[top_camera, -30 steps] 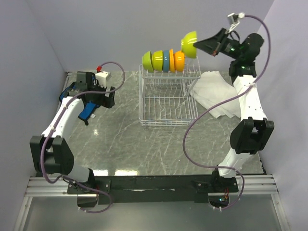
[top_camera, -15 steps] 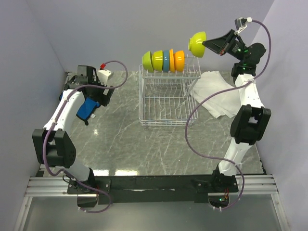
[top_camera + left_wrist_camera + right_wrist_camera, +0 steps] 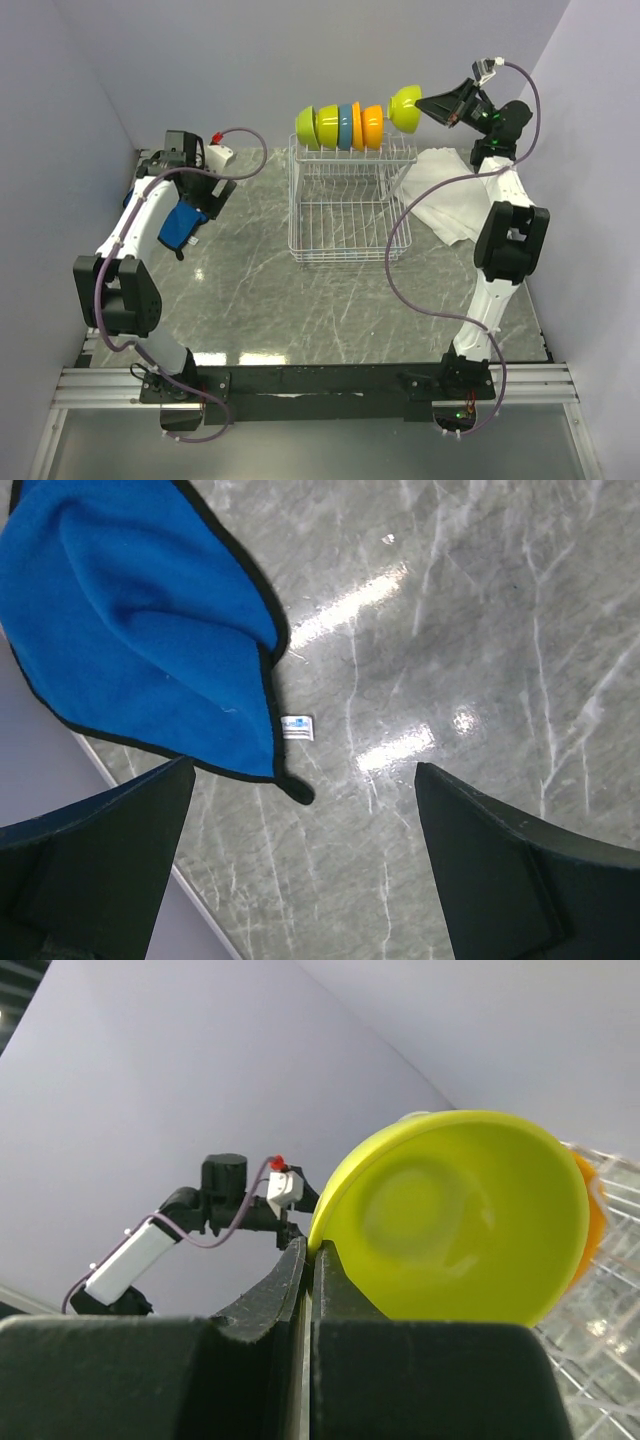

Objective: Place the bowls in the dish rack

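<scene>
A: So where was the last lime bowl (image 3: 404, 106)?

B: At the right end of the dish rack (image 3: 350, 215), above its raised slots. The right gripper (image 3: 428, 103) had its fingers clamped on the rim. It sat just beside an orange bowl (image 3: 372, 126); touching or not, I couldn't tell.

A: And the others?

B: On edge in the rack's slots, from the rack's left: first lime bowl (image 3: 307, 126), second lime bowl (image 3: 328, 124), blue bowl (image 3: 346, 125), then two orange bowls.

A: The left gripper (image 3: 302, 770)?

B: Well left of the rack, fingers spread apart, gripping nothing, above a blue cloth (image 3: 140, 620). A white towel (image 3: 445, 195) lay right of the rack.
</scene>
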You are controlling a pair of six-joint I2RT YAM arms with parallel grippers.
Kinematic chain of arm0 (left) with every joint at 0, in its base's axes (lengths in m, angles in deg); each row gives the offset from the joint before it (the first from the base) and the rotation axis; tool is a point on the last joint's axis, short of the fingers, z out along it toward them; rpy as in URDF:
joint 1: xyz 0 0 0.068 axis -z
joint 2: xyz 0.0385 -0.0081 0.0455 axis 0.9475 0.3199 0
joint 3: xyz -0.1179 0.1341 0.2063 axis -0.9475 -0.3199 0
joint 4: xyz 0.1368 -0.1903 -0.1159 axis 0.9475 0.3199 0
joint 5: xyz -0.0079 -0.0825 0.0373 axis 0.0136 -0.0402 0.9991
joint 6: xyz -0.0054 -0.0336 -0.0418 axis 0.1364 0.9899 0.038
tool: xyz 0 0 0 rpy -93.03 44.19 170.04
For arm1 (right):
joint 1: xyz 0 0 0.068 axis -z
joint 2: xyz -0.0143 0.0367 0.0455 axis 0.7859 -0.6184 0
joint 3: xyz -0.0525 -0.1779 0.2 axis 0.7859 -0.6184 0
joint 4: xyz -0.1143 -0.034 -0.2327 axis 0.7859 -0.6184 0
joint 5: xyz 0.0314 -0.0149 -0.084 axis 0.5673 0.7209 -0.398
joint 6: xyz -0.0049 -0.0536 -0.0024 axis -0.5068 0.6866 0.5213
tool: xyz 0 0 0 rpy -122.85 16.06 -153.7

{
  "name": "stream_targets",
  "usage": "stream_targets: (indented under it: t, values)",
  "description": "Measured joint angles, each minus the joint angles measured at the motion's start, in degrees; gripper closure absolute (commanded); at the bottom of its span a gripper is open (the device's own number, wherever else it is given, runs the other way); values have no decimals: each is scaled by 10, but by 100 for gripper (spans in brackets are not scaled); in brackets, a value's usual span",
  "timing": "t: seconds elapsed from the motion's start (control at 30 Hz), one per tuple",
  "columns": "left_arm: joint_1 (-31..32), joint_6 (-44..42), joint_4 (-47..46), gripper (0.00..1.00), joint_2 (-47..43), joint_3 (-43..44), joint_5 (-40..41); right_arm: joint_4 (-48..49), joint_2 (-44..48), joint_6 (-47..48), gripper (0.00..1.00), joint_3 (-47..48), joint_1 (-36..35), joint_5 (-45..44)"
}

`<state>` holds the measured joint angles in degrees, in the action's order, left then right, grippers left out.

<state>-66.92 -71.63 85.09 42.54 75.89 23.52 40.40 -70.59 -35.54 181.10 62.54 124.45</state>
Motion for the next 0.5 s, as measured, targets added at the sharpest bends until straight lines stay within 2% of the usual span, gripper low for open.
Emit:
stream_targets:
  t: [0.3, 0.5]
  values:
    - [12, -4, 4, 1, 20, 13, 19, -37, -71, 19, 100, 50, 1, 9]
    - [29, -4, 4, 1, 35, 13, 24, -68, -82, 37, 100, 69, -2, 21]
